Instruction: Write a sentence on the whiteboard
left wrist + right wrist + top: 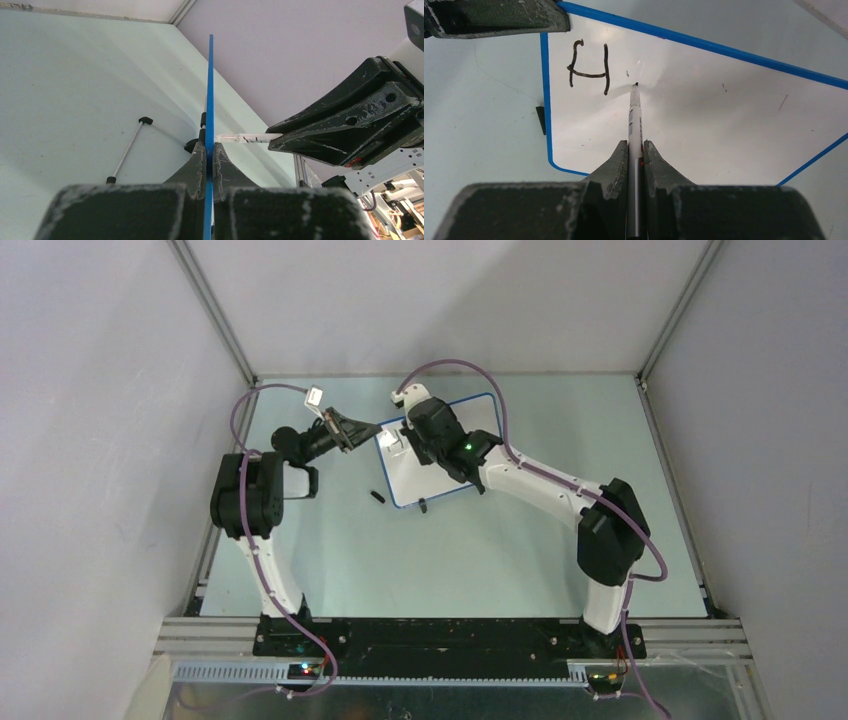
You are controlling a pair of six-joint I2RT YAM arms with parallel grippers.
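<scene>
The left fingers [192, 170] clamp the whiteboard [704, 100], the right fingers [616, 165] the marker [635, 120]; the sentence [589, 67] shows only "H".

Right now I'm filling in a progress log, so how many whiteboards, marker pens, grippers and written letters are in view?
whiteboard: 1
marker pen: 1
grippers: 2, left gripper and right gripper
written letters: 1, the letter H
Total: 5
</scene>
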